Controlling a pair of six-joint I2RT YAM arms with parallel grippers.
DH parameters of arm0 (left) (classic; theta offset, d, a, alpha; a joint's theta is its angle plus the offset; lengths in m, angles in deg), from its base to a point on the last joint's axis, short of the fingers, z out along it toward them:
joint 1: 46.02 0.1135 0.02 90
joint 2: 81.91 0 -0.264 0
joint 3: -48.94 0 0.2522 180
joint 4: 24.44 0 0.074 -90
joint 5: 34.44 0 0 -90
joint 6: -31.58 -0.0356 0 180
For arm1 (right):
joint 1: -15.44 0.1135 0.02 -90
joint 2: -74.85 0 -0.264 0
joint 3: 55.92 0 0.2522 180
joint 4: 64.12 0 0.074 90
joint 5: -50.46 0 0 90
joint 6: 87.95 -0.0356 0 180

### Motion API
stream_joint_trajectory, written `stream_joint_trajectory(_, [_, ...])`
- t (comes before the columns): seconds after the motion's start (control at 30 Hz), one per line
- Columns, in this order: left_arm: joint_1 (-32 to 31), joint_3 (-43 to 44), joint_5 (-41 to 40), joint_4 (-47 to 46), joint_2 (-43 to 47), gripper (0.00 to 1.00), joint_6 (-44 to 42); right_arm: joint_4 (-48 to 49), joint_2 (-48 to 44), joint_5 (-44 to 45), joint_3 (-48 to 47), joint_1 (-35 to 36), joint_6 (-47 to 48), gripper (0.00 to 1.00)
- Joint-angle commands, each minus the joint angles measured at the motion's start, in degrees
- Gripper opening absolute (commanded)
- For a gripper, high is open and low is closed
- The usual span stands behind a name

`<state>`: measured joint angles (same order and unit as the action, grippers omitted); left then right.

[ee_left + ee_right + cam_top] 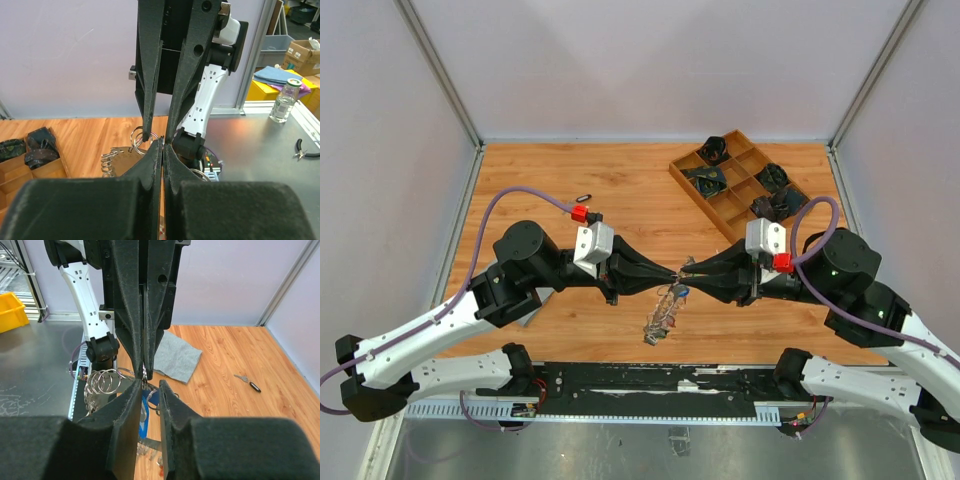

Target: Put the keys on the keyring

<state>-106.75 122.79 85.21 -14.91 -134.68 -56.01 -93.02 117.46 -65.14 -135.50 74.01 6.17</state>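
Note:
My two grippers meet tip to tip above the middle of the table. The left gripper [671, 276] [163, 143] is shut on the thin wire of the keyring [663, 312] [102, 382]. The keyring hangs below it as a bunch of silver rings and keys. My right gripper [686, 269] [150, 386] faces it with its jaws a small way apart. A key with a blue tag [145, 412] [681, 292] hangs between the fingers, against the left one. In the right wrist view the left gripper [145, 367] pinches the ring just above my right fingertips.
A wooden compartment tray [733, 192] with several black crumpled bundles stands at the back right. A loose key with a black tag [584, 196] [247, 381] lies at the back left. A grey cloth [177, 357] lies under the left arm.

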Motion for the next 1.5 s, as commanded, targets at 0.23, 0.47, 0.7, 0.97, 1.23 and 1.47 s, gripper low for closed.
stream_joint_trajectory(0.23, [-0.4,0.7,0.2,-3.7,0.4,0.0,0.0,-0.4,1.9,-3.6,-2.8,0.9,-0.1,0.02])
stream_joint_trajectory(0.47, [-0.4,0.5,-0.6,-3.3,0.0,0.06,-0.2,-8.7,3.7,-1.0,-8.7,0.9,1.1,0.01])
stream_joint_trajectory(0.7, [-0.4,0.5,-2.7,-2.7,1.5,0.3,-0.9,-27.5,9.1,5.9,-17.8,0.9,3.4,0.0])
stream_joint_trajectory(0.97, [-0.4,-0.3,-10.5,0.2,3.9,0.34,-1.6,-42.6,17.0,13.8,-27.4,0.9,5.3,0.0])
stream_joint_trajectory(1.23, [-0.4,-1.4,-21.3,4.5,5.4,0.34,0.0,-54.2,26.6,25.5,-31.5,0.9,3.5,0.0])
stream_joint_trajectory(1.47, [2.3,-1.6,-30.8,8.7,4.8,0.39,3.0,-59.4,31.0,31.4,-29.8,0.7,0.4,0.0])
